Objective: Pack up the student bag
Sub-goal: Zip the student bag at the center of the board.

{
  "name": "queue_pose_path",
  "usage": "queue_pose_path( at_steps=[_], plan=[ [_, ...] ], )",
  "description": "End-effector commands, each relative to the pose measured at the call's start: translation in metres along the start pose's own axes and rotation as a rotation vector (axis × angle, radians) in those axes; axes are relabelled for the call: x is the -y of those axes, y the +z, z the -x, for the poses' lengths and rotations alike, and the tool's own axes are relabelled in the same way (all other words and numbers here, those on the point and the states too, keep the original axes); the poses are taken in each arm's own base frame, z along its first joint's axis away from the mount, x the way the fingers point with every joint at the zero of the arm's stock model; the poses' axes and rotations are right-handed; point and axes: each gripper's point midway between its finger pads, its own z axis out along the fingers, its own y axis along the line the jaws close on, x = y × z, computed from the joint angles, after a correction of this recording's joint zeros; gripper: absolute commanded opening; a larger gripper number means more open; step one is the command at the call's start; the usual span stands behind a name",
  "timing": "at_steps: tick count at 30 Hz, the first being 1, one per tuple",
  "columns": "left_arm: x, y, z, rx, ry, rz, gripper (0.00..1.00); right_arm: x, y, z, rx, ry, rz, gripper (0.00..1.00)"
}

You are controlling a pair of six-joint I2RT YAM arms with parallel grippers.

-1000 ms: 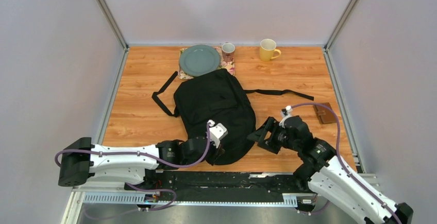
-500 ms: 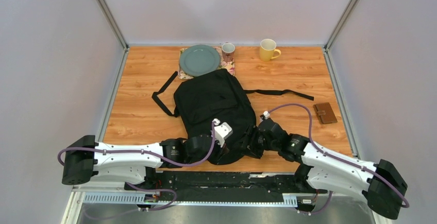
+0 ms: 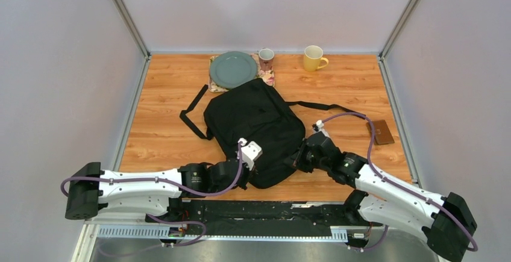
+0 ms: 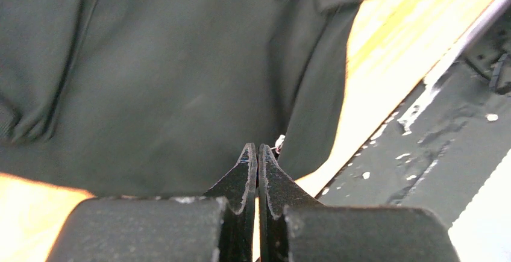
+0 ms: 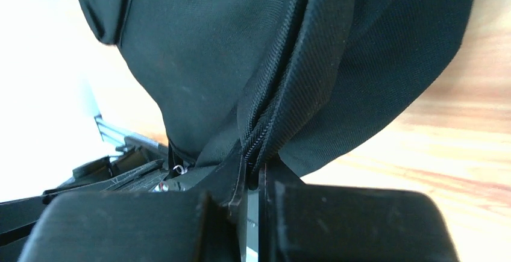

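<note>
The left gripper has its two fingers pressed flat together with no gap. Its tips sit at the near hem of the large black soft fabric backpack, and a small silvery bit shows just beside them. Whether anything is caught between the fingers cannot be told.

The right gripper is clamped on the backpack's zippered seam. The zip teeth and a fold of cloth run down between its fingers at the bag's near right corner.

The backpack lies flat in the middle of the wooden table, its near end between the two wrists. One long black strap loops out to the left. Another strap trails right, and the right arm's purple cable arches over its end.

A small brown wallet lies beyond that strap, well apart from the bag, near the right wall.

The bag's far end reaches a flowered mat bearing a round grey-green plate. A small brownish cup stands just beside the plate, and a yellow mug stands further right.
</note>
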Motion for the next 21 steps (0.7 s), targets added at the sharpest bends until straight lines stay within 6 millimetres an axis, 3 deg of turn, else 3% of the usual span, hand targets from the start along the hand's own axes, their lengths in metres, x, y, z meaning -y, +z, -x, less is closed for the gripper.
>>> queue_pose_path(
  at_steps=[1,3,6,9,10,11,12,17,21],
  plan=[
    [-0.042,-0.009,-0.036,-0.068,0.03,0.167,0.0,0.025,-0.002,0.049,0.195,-0.039,-0.083,0.0],
    [-0.057,-0.013,-0.053,-0.107,0.021,0.222,0.0,0.031,-0.002,0.056,0.189,-0.036,-0.091,0.0],
    [-0.066,-0.017,-0.062,-0.113,0.002,0.256,0.0,0.032,-0.002,0.062,0.171,-0.064,-0.085,0.0],
    [-0.063,-0.015,-0.059,-0.066,-0.035,0.224,0.0,0.013,-0.001,0.047,0.056,-0.117,0.0,0.03],
    [-0.06,-0.014,-0.057,-0.05,-0.044,0.204,0.0,0.004,-0.002,0.041,0.017,-0.117,0.034,0.1],
    [-0.052,-0.012,-0.049,-0.021,-0.06,0.167,0.0,0.0,-0.002,0.031,-0.035,-0.108,0.055,0.3],
    [-0.048,-0.011,-0.044,-0.008,-0.06,0.147,0.0,-0.003,-0.004,0.025,-0.056,-0.084,0.064,0.37],
    [-0.021,-0.005,-0.023,0.004,-0.04,0.04,0.0,0.015,-0.028,0.014,-0.057,0.021,-0.005,0.48],
    [0.001,-0.002,0.0,0.038,-0.037,-0.042,0.0,0.01,-0.053,-0.003,-0.073,0.102,0.093,0.55]
  ],
)
